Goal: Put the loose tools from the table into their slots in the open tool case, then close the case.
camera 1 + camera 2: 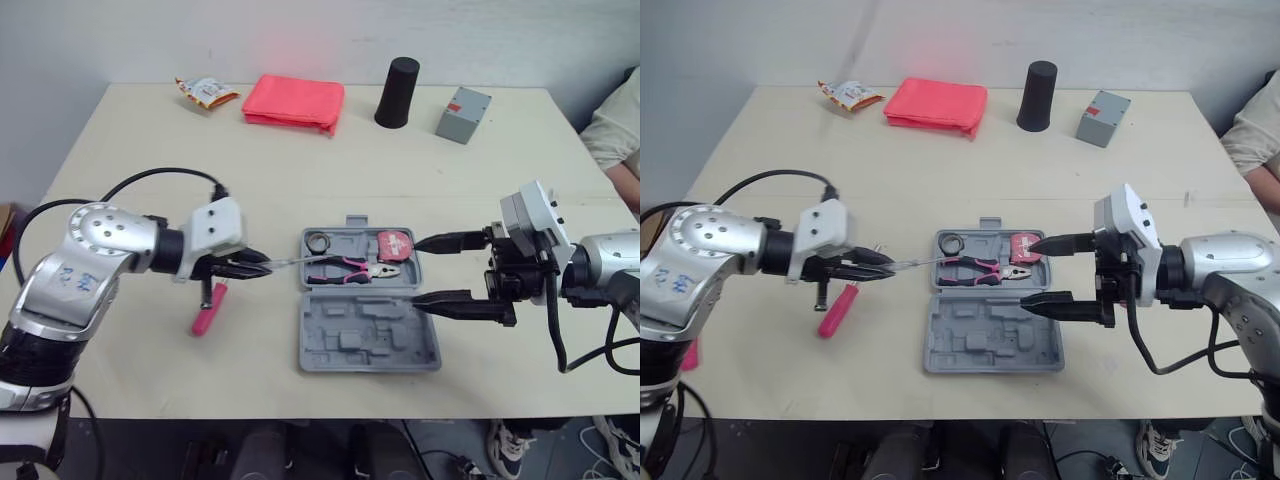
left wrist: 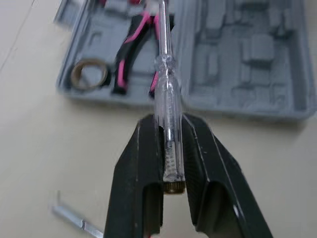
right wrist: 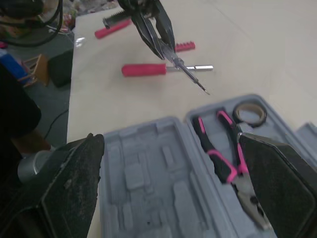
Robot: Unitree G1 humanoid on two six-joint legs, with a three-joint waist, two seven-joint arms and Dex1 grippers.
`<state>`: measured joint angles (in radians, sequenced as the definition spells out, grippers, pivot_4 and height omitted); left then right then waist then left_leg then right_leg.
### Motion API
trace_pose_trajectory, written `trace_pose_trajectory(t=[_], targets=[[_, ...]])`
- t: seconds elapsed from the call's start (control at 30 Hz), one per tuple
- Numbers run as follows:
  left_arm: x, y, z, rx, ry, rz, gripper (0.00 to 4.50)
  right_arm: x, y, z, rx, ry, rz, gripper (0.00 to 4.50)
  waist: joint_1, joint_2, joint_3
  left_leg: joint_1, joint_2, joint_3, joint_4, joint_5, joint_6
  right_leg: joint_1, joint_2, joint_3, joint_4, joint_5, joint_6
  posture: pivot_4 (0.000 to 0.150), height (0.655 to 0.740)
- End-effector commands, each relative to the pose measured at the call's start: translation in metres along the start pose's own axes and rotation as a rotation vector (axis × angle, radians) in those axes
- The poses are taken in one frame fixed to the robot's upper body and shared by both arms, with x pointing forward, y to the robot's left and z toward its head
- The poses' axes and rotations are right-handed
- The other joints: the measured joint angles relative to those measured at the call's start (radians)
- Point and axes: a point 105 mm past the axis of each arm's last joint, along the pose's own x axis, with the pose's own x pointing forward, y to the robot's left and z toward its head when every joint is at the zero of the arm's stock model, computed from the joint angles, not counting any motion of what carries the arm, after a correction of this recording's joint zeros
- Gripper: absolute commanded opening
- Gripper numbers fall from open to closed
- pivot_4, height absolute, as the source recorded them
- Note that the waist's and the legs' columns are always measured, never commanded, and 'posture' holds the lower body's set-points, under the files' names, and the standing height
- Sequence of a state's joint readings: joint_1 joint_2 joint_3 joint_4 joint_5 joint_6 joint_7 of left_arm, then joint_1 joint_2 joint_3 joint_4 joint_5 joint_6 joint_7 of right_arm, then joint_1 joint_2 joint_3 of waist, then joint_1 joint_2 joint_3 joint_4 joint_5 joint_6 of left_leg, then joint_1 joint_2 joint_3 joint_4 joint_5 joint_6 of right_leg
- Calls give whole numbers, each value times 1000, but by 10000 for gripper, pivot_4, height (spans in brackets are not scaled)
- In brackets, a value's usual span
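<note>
where the left claw (image 1: pixel 258 268) pinches the clear-handled screwdriver (image 2: pixel 165 84), the butt of the handle is sunk between the two black fingers (image 2: pixel 141 168), and in the left wrist view the tip is cut off by the frame edge. the claw is clamped narrow on it, holding it at a downward slant above the surface (image 1: pixel 140 170) with the shaft reaching over the left edge of the open tool case (image 1: pixel 330 345). under that claw a pink-handled tool (image 1: pixel 207 313) lies on the surface, its metal shaft partly cut off in the left wrist view. along the far edge sit a snack packet (image 1: pixel 205 92), a folded red cloth (image 1: pixel 294 102), a black cup (image 1: pixel 397 93) and a grey box (image 1: pixel 463 114), all well apart from the case. the case lies flat at mid-surface, its far half holding a tape roll (image 1: pixel 319 241), pink-handled pliers (image 1: pixel 350 270) and a red tape measure (image 1: pixel 394 244); the near half is grey moulded recesses. the right claw (image 1: pixel 1027 273) is spread wide and holds nothing, its far finger tip in front of the tape measure's right edge, contact impossible to judge, its near finger over the near half's right side. a person's sleeve (image 1: pixel 615 120) is cut off at the right.
</note>
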<state>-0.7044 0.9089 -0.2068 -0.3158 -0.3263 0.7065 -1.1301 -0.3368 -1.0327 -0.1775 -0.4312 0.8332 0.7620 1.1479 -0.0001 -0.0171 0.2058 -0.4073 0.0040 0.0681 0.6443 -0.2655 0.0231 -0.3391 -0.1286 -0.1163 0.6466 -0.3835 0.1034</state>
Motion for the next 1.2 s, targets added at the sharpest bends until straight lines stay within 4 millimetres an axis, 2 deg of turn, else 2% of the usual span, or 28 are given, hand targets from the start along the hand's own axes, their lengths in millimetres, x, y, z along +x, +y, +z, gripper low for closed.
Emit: trace_pose_trajectory(t=[0.03, 0.17, 0.3, 0.43, 0.8, 1.2], targets=[[24, -13, 15, -26, 7, -108, 232, -9, 5, -2, -39, 30, -19, 45000, 6, 0, 0, 0, 0, 0, 0, 0, 0, 0, 0, 0, 0, 0, 0, 1500, 7361], [49, -30, 17, 4, 117, -226, 232, -12, 7, -14, 1, 35, -56, 45000, 10, 0, 0, -1, -1, -1, 2, 1, 2, 1, -1, 1, -2, 0, 1, 1500, 7361], [66, -12, 16, 66, 182, -134, 232, -13, 10, -20, 13, 38, -64, 45000, 20, 0, 0, -1, -1, -1, 3, 1, 2, 1, -1, 1, -3, 0, 1, 1500, 7361], [83, -14, 18, 68, 191, -155, 232, -9, 9, -21, 20, 8, -85, 45000, 27, 0, 0, -1, -2, -2, 3, 1, 2, 2, -1, 1, -3, 0, 1, 1500, 7361], [100, -7, 18, 44, 204, -130, 232, -14, 5, -25, 9, 16, -134, 45000, 28, 0, 0, -2, -3, -4, 4, 2, 3, 2, -1, -1, -3, 0, 1, 1500, 7361], [105, -26, 21, 14, 206, -165, 232, -17, 8, -28, 25, 5, -163, 45000, 27, 0, 0, -1, -3, -5, 4, 2, 3, 3, -1, -1, -3, 0, 1, 1500, 7361]])
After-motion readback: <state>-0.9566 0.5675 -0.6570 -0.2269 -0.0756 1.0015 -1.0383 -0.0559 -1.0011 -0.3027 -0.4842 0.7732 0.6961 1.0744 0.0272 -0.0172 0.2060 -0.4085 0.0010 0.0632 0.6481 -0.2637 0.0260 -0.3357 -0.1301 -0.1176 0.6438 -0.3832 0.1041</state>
